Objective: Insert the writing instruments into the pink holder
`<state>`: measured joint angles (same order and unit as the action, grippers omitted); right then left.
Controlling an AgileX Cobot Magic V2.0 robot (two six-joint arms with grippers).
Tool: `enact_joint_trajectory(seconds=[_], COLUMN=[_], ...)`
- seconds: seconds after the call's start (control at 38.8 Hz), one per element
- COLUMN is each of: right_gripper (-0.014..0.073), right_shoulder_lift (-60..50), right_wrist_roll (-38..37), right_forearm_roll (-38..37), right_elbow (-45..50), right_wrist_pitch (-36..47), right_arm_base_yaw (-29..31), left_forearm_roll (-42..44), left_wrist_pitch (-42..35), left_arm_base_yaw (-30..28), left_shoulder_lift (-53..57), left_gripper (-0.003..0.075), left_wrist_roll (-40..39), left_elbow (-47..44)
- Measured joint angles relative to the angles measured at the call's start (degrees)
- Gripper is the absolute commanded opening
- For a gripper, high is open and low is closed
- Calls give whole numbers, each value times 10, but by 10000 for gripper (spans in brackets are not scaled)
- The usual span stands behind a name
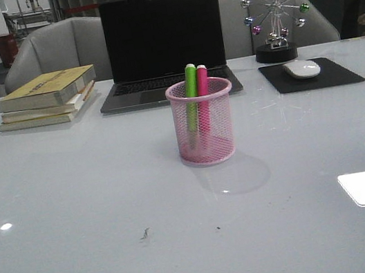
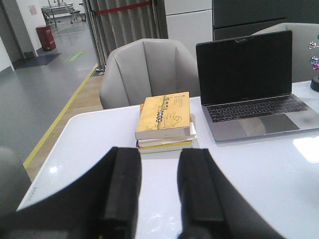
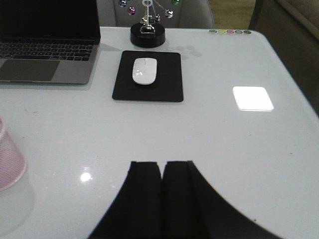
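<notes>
The pink wire-mesh holder [image 1: 203,123] stands upright at the table's middle, in front of the laptop. A green marker [image 1: 191,91] and a pink-magenta marker [image 1: 203,94] stand inside it side by side, their tops above the rim. Part of the holder's wall [image 3: 9,159] shows at the edge of the right wrist view. Neither arm appears in the front view. My left gripper [image 2: 159,154] is open above bare table near the books, nothing between its fingers. The right gripper [image 3: 163,164] is shut and empty, off to the holder's right.
A stack of books [image 1: 46,97] lies at the back left, a laptop [image 1: 164,45] behind the holder, and a white mouse [image 1: 302,69] on a black pad [image 1: 312,75] at the back right. A beaded metal ornament [image 1: 276,15] stands behind the pad. Grey chairs [image 1: 59,48] line the far edge.
</notes>
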<state>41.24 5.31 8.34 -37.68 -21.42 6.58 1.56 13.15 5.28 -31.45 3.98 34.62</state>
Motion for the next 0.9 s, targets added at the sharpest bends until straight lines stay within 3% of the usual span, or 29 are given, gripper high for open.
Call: enact_joint_trajectory(seconds=[0.72,0.9], right_gripper=[57,57], right_shoulder_lift=[-5,-43], right_wrist_roll=[0,0], right_forearm_roll=[30,17], right_elbow=[3,24], right_wrist_pitch=[-41,19], right_arm_base_yaw=[0,-19], left_forearm_roll=[0,0], left_wrist_pitch=[0,0], left_arm_base_yaw=[0,0], left_shoulder_lift=[0,0], left_gripper=[279,279], left_wrist_roll=[0,0], left_elbow=[0,0])
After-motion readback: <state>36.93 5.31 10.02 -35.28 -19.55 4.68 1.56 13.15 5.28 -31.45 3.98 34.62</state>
